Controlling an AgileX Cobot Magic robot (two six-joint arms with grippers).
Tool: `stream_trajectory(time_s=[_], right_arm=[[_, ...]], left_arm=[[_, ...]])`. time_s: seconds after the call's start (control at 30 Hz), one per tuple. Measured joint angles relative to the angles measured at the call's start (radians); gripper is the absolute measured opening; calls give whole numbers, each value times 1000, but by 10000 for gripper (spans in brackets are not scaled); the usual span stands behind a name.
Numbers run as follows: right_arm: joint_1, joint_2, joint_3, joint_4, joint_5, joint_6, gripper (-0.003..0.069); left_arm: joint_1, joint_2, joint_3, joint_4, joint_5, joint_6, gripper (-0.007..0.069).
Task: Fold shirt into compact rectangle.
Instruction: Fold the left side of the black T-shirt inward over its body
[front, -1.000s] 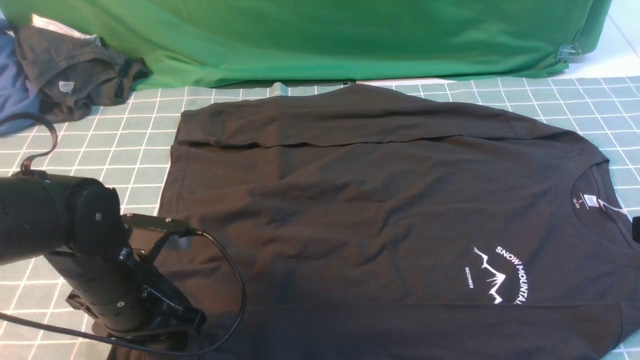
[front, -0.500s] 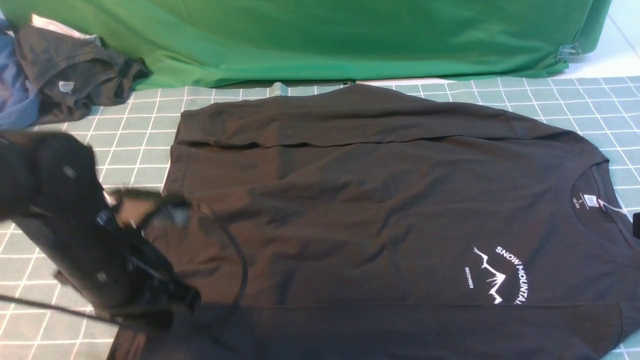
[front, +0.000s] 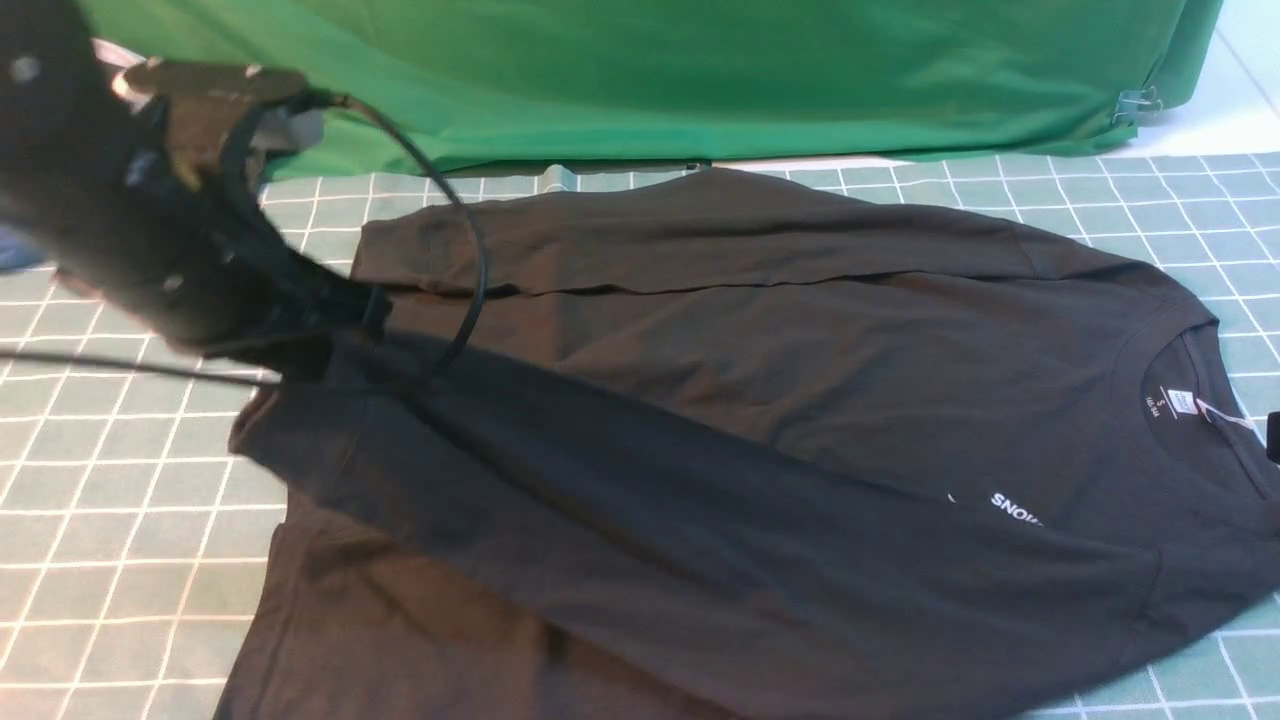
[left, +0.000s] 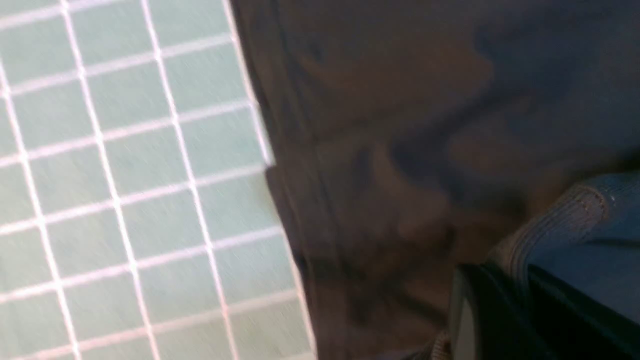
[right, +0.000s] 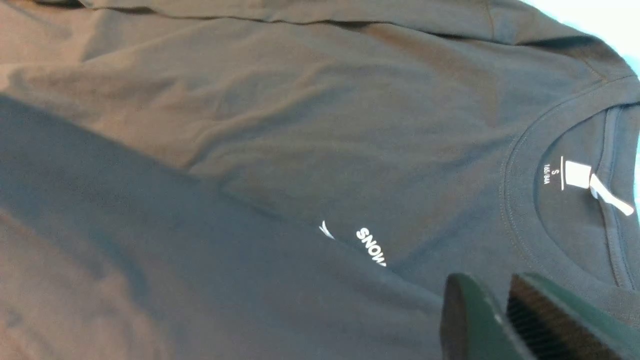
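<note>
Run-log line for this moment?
left fingers: shut on sleeve cuff, raised | right fingers: near collar, grip unclear | shirt: print half covered

**Black Shirt, White Print, Green Grid**

The shirt (front: 760, 400) is black all over, turning brownish where light falls on it. Just ahead of the right gripper's (right: 487, 292) dark jaws its white lettering (right: 371, 246) shows, and off to their side sits the white neck label (right: 577, 175). The ribbed cuff (left: 560, 220) at the left gripper's (front: 310, 345) black jaws looks bluish-black. Below those jaws the mat (front: 130, 500) is pale green with a white square grid. Beyond them is a plain bright green cloth (front: 700, 70). The cable (front: 470, 250) is black.
</note>
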Motion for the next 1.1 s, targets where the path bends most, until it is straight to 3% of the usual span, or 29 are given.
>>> stream_trajectory(time_s=[0.3, 0.47, 0.8, 1.1], right_arm=[[0, 0, 0, 0, 0, 0, 133], [0, 0, 0, 0, 8, 0, 143], [0, 0, 0, 0, 11, 0, 155], [0, 0, 0, 0, 11, -1, 162]], left_arm=[[0, 171, -52, 99, -63, -51, 13], [0, 255, -52, 232, -110, -136, 13], [0, 299, -52, 259, -270, -150, 16], [0, 327, -52, 288, -297, -151, 39]])
